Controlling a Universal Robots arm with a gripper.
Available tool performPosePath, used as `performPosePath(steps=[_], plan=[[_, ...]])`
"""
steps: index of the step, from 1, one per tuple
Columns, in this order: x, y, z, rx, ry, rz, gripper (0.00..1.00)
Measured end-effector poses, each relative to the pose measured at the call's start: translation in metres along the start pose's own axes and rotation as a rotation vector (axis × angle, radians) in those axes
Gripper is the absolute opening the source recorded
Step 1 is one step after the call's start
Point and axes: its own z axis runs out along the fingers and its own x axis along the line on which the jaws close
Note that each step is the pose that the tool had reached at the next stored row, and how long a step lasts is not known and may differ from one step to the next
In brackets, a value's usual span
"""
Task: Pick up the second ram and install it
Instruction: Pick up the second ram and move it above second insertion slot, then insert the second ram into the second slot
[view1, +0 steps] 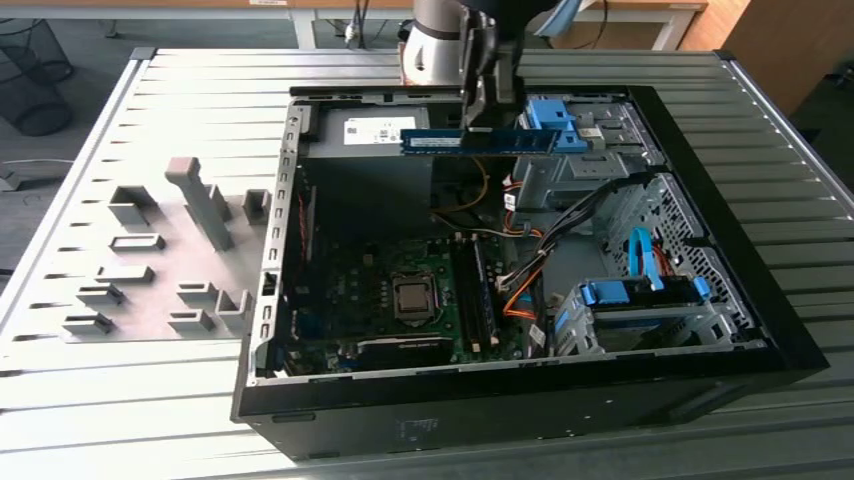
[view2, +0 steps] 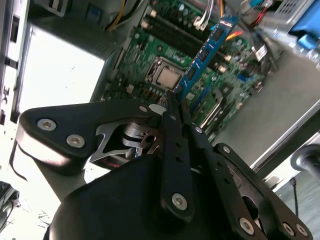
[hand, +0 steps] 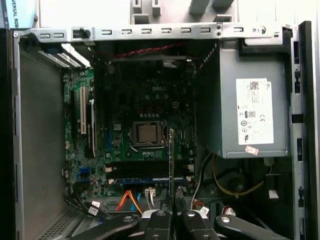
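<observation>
Exterior view: an open desktop computer case (view1: 527, 385) lies on a slatted metal counter (view1: 200, 80). At twelve o'clock the robot arm comes straight down, wrist upright, and its tool (view1: 483, 125) points at the case. The tool is clamped on the second ram (view1: 441, 141) – a blue stick held level by its top edge, near its middle, in the air above the case. The stick hangs between the power supply (view1: 363, 128) at its nine o'clock and a blue drive-bay clip (view1: 558, 128) at its three o'clock. The memory slots (view1: 470, 290) lie at six o'clock from the stick, on the motherboard (view1: 350, 285). Grey holder blocks (view1: 174, 262) stand on the counter at nine o'clock of the case.

Second wrist view: the tool (view2: 175, 102) has its black fingers drawn narrow onto the second ram (view2: 206, 47), which reaches out past the side of the processor socket (view2: 167, 75).

First wrist view: the second ram (hand: 171, 155) appears edge-on, a thin line rising from the tool (hand: 171, 216). It crosses the memory slots (hand: 145, 170) beside the processor socket (hand: 148, 134).

Risk, as a judgement: the stick looks turned across the slots, so pressing it down unaligned could jam the notch or bend the board. Orange cables (hand: 129, 199) near the slots could snag it – and a thin edge grip may let it tilt.
</observation>
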Motion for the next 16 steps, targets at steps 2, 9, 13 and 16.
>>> performPosePath(steps=[2, 9, 13, 16], plan=[[-0.0003, -0.0067, -0.0001, -0.0001, 0.0001, -0.001, 0.14], [-0.0012, -0.0106, -0.0001, 0.0000, 0.0000, -0.002, 0.14], [-0.0012, -0.0106, -0.0002, -0.0001, 0.0001, -0.002, 0.14], [-0.0013, -0.0106, -0.0002, -0.0001, 0.0001, -0.002, 0.14]])
